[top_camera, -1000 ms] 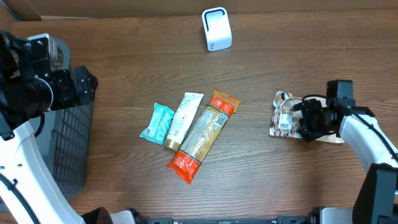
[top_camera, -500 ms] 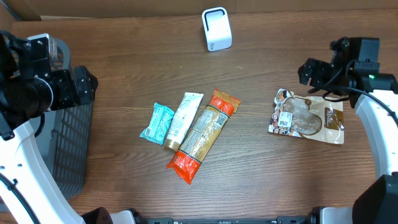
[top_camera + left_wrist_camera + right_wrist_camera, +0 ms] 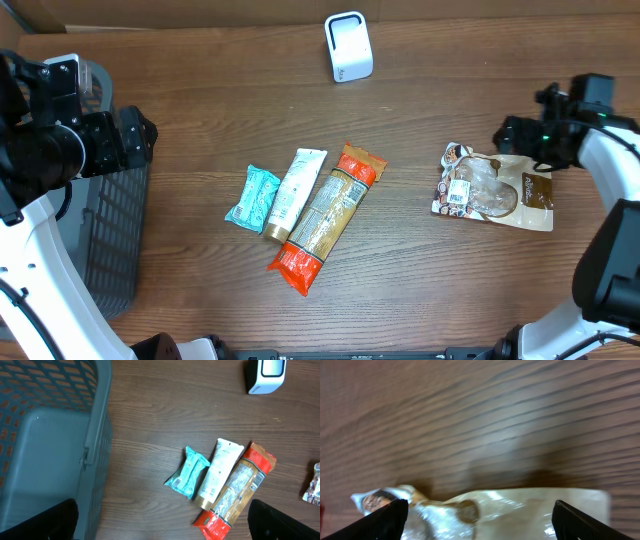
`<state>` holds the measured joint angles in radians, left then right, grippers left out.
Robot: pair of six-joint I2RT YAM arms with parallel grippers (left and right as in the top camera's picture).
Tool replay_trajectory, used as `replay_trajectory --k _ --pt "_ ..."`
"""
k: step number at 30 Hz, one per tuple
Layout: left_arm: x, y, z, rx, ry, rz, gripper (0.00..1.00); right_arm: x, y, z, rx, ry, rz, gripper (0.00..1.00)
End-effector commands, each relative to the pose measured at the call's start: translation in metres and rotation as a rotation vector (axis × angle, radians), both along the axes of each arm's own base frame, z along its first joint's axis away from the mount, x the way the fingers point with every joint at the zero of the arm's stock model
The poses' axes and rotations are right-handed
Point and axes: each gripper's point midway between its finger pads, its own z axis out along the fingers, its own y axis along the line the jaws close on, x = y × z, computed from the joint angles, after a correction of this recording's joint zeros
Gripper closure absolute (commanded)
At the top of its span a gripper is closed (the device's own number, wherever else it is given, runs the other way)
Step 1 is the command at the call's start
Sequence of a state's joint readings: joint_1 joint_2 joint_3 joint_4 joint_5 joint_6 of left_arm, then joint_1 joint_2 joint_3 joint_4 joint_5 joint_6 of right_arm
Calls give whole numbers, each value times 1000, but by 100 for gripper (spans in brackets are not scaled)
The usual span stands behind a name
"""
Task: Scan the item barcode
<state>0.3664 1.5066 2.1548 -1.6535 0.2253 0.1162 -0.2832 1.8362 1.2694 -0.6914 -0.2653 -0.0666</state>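
Right gripper point(image 3: 514, 134) hovers, jaws apart and empty, over the far edge of the snack pouch point(image 3: 495, 190), which lies flat at the right of the table point(image 3: 200, 100) (white label up). Best to pinch an edge, keeping that label clear for the scanner point(image 3: 348, 46).

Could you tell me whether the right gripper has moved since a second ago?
Yes. The right gripper was on the snack pouch; now it hangs open just past the pouch's far edge.

Teal packet point(image 3: 253, 197), white tube point(image 3: 296, 190), orange pack point(image 3: 327, 218) side by side; grey basket point(image 3: 110, 240) far left
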Motion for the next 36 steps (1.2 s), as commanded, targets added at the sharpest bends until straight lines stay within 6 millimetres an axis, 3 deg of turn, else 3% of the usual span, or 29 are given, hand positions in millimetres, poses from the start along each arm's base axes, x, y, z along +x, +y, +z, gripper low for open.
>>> replay_trajectory --k 1,10,17,21,25,29,33,36 --pt "2 -1 -1 5 -2 -28 0 3 4 -4 48 -9 16 4" --pt "2 -1 -1 5 -2 -28 1 0 -2 -15 61 42 -74 0" --pt "2 -1 -1 5 -2 -28 0 22 3 -29 112 -23 -45 0" --pt "2 -1 -1 5 -2 -27 1 20 4 -43 142 17 -83 9" --pt "2 -1 -1 5 -2 -28 0 5 -11 -48 148 101 -221 12" --pt "2 -1 -1 5 -2 -28 0 -25 -16 -47 222 260 -368 21" --pt "2 -1 0 5 -2 -27 0 -61 -3 -43 269 430 -383 24" --pt "2 -1 -1 5 -2 -28 1 -82 10 -40 285 520 -342 20"
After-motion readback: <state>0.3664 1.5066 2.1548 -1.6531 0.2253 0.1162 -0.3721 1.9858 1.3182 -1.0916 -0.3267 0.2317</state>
